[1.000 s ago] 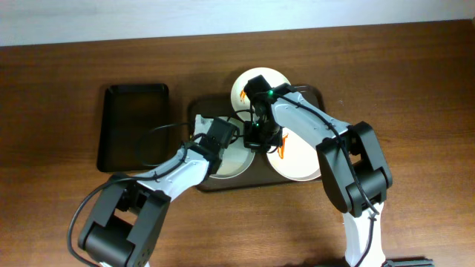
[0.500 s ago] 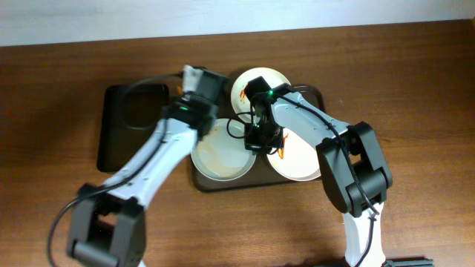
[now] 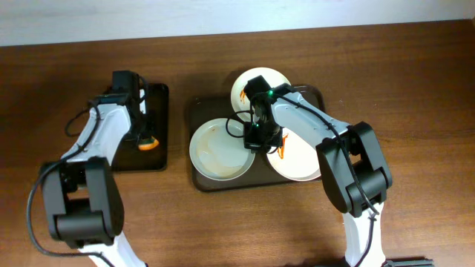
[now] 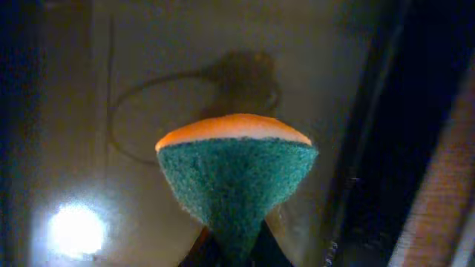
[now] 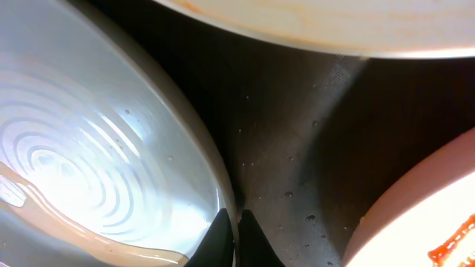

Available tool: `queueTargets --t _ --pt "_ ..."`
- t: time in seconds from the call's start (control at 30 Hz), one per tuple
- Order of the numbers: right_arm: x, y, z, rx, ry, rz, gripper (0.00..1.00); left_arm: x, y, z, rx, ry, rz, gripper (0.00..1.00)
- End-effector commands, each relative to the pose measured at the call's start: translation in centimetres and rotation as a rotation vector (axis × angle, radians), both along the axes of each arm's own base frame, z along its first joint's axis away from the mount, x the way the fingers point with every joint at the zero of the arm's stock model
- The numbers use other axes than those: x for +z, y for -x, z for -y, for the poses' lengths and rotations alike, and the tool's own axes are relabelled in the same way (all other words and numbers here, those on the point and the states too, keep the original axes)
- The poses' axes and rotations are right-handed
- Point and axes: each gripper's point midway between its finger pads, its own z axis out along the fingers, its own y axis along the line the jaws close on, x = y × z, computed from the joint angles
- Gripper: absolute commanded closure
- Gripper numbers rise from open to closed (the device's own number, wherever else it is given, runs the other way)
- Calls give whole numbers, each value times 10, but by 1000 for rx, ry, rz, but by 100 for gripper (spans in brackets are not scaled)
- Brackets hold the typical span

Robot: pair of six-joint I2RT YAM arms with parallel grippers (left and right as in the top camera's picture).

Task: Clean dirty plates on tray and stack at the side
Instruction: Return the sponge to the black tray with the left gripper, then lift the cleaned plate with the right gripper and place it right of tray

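Observation:
Three white plates lie on the dark brown tray: a wet one at front left, one at the back, and one with orange sauce streaks at front right. My right gripper is shut on the rim of the front-left plate; its fingertips pinch the edge. My left gripper is over the black tray and is opening to release a green and orange sponge, which also shows in the overhead view.
The black tray's wet floor reflects a light. Its raised rim runs along the right of the left wrist view. Brown wooden table surrounds both trays.
My left arm has swung left with the sponge, from the front-left plate to above the black tray. The right gripper has stayed on the plate's rim.

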Motion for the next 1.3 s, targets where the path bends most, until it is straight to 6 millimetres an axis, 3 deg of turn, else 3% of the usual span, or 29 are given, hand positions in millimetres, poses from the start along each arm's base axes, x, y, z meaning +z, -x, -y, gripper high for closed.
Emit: queueTargets --t 0.0,0.03,0.07,0.13,0.17,0.23,0.27,0.37,0.4,0.6,0.7,0.77,0.87,1.07,1.27 --pt "-5 2 5 8 45 4 96 -16 2 -9 -13 -30 -37 53" --pt "-4 0 5 8 43 9 96 -16 2 -10 -10 -31 -35 51" --pt "-2 -1 4 8 41 13 96 -15 1 -11 -6 -30 -32 42" --pt "17 -10 0 43 23 54 96 -6 -4 -12 3 -20 -14 37" --pt "32 -16 -3 87 11 96 96 10 -11 -11 4 -1 15 25" --pt "56 -27 -1 97 28 164 96 49 -27 -12 26 33 100 12" --pt "71 -33 2 96 40 207 96 81 -39 -15 37 30 179 0" --pt "94 -41 12 93 93 279 96 120 -46 -16 35 25 278 0" --pt "108 -46 32 79 195 339 95 125 -46 -16 34 25 289 0" --pt "160 -54 81 32 439 510 96 125 -46 -16 35 25 287 0" --pt "180 -56 92 135 613 595 96 125 -46 -16 34 25 287 0" --pt "190 -54 88 204 719 642 96 124 -46 -16 34 25 286 0" --pt "217 -45 61 304 903 778 96 125 -46 -16 35 25 287 0" --pt "225 -25 17 405 907 864 96 125 -46 -16 35 25 287 0" --pt "227 -24 16 402 922 878 96 125 -46 -16 34 25 287 0"
